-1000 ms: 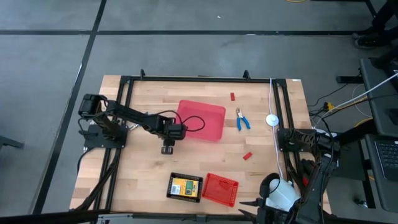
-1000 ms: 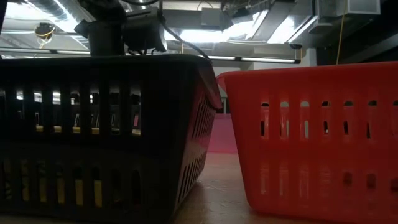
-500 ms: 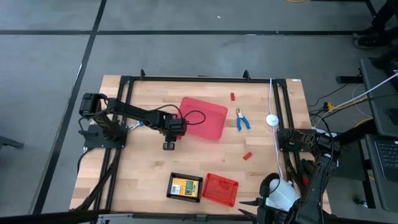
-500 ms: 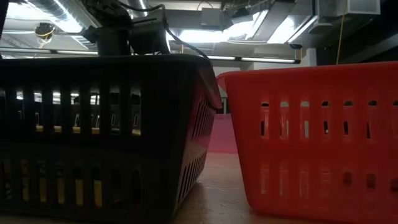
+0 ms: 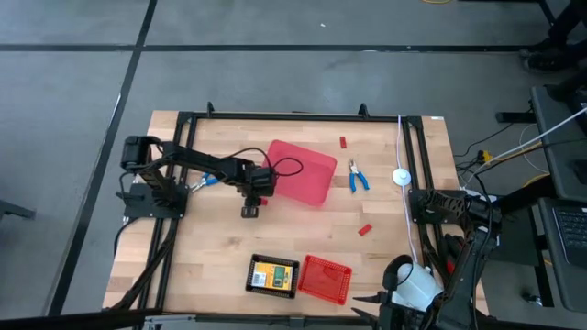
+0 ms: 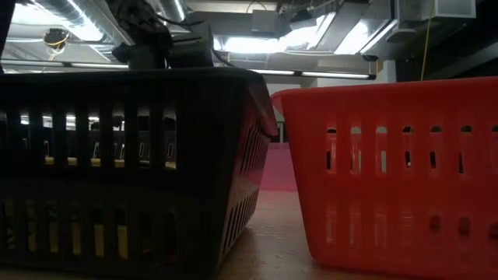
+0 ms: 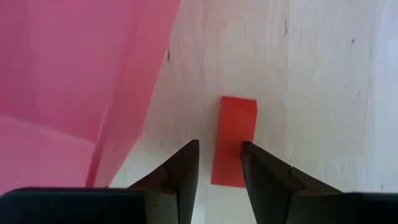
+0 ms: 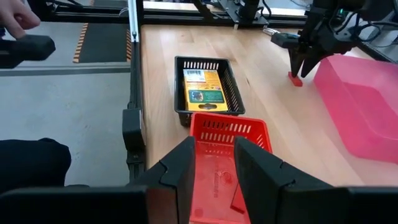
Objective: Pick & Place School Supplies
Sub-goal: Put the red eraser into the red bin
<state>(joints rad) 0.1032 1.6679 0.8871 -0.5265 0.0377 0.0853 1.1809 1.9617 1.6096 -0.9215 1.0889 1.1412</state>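
Beside pink tray [image 7: 68,81], left claw [image 7: 219,163] parted, straddling flat red rectangular block [image 7: 234,140]

The dark slotted plastic basket [image 6: 124,171] fills the low view, hiding the table behind it. Beside it, the red slotted plastic basket [image 6: 389,171] runs off frame.

A yellow-and-green card box [image 8: 204,88] lies in the black tray [image 8: 231,87]; a red mesh basket [image 8: 226,134] at its six o'clock; a pink tray [image 8: 360,106] at three o'clock.
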